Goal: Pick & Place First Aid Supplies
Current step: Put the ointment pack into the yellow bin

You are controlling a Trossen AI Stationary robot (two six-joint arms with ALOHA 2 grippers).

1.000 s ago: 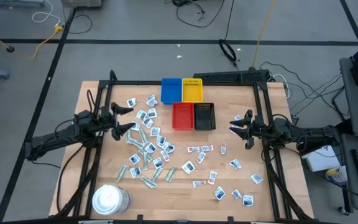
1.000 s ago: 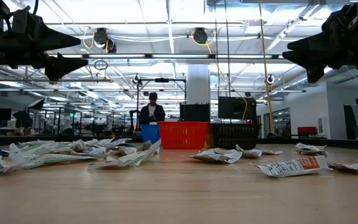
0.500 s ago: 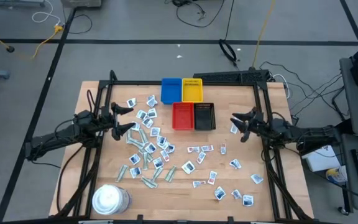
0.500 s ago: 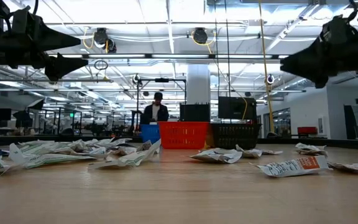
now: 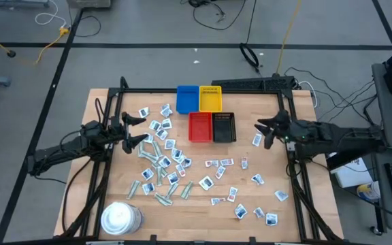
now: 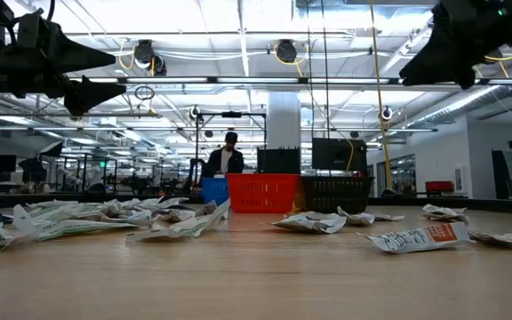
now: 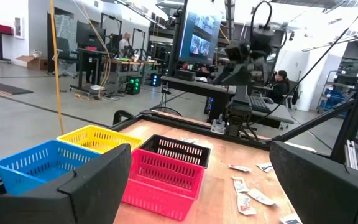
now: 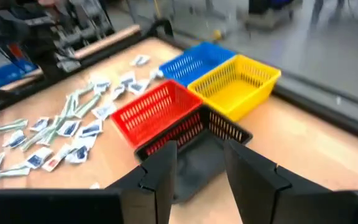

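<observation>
Risk here, as I judge it, comes from how thin and crowded the first aid supplies (image 5: 160, 162) are. These flat packets lie scattered on the wooden table (image 5: 250, 211), a dense heap on the left side and a looser spread on the right, none in a tray. If I lower a gripper into the heap, the fingers may pinch two packets together, or slide over a flat one and push it away.

I see the right gripper (image 5: 263, 131) raised in the air just beside the black tray (image 5: 224, 127), its jaws a little apart with nothing between them. It could knock this tray if I descend carelessly. The left gripper (image 5: 137, 128) waits over the left heap with jaws wide apart and empty.

Beyond the table is a large bright workshop with ceiling lights, and a person (image 6: 229, 156) stands far behind the red tray (image 6: 261, 192).
</observation>
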